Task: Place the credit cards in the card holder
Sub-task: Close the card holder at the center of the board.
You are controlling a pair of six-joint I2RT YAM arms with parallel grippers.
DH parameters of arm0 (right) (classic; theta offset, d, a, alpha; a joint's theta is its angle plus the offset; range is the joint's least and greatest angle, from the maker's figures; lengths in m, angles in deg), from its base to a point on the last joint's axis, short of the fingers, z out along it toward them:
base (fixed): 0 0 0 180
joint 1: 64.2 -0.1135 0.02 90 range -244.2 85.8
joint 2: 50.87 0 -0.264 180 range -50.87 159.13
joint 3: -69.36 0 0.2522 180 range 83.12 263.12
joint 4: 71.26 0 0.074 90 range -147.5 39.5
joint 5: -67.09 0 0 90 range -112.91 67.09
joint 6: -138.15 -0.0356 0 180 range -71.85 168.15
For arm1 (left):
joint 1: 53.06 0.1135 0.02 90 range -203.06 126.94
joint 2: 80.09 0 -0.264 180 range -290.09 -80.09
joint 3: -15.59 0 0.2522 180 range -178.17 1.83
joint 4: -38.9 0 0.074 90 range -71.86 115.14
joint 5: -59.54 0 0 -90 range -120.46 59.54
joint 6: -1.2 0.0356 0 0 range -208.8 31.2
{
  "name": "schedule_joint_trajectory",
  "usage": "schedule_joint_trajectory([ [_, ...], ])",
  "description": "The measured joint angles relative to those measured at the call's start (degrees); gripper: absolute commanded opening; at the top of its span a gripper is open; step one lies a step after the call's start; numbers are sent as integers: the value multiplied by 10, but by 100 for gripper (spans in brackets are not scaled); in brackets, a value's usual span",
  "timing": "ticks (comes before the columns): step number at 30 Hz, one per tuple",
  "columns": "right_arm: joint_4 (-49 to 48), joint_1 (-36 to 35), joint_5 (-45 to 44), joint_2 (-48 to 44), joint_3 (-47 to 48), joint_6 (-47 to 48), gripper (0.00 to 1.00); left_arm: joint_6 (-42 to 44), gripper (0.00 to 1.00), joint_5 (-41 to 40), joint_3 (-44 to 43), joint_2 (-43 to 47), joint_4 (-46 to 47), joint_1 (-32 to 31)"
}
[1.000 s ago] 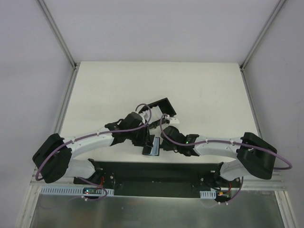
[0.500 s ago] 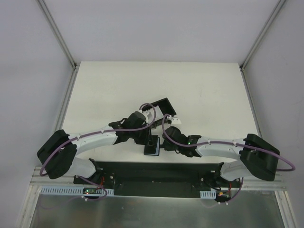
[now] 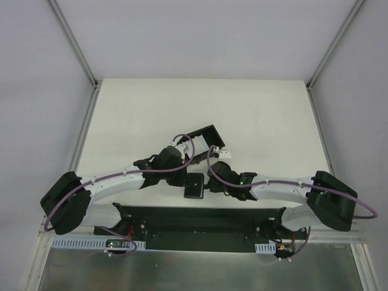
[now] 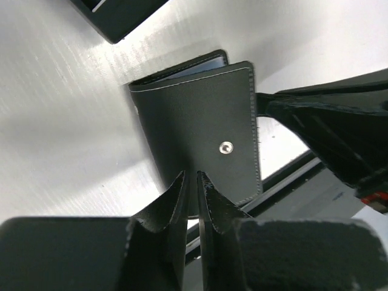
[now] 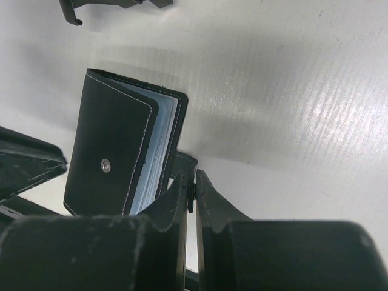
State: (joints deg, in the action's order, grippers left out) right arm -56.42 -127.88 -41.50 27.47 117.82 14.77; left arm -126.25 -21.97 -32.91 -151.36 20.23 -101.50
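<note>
Card holder seemingly lengthwise near-to-far.

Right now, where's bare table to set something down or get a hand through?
Free: the table beyond the tray to its far edge, and both side strips outboard of the arms. Crowded: near centre, where left fingers and right fingers meet at the card holder, tray just behind.
</note>
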Motion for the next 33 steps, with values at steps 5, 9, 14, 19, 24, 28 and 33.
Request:
schedule_joint_trajectory([
  [5, 0, 0, 1, 0, 2, 4, 3, 9, 6, 9, 0, -56, 13, 0],
  [9, 1, 0, 9, -1, 11, 10, 4, 9, 6, 18, 0, -77, 34, 0],
  [14, 1, 0, 19, -1, 21, 19, 4, 4, 8, 20, 0, -87, 50, 0],
  [19, 4, -2, 32, 6, 38, 30, 4, -9, 7, 19, 0, -89, 57, 0],
  [24, 21, -4, 44, 47, 70, 43, 7, -22, 13, 15, 4, -89, 62, 0],
  [28, 26, -4, 52, 73, 85, 46, 14, -29, 21, 14, 11, -83, 70, 0],
  [33, 21, -4, 61, 73, 87, 49, 24, -41, 34, 7, 27, -65, 83, -3],
])
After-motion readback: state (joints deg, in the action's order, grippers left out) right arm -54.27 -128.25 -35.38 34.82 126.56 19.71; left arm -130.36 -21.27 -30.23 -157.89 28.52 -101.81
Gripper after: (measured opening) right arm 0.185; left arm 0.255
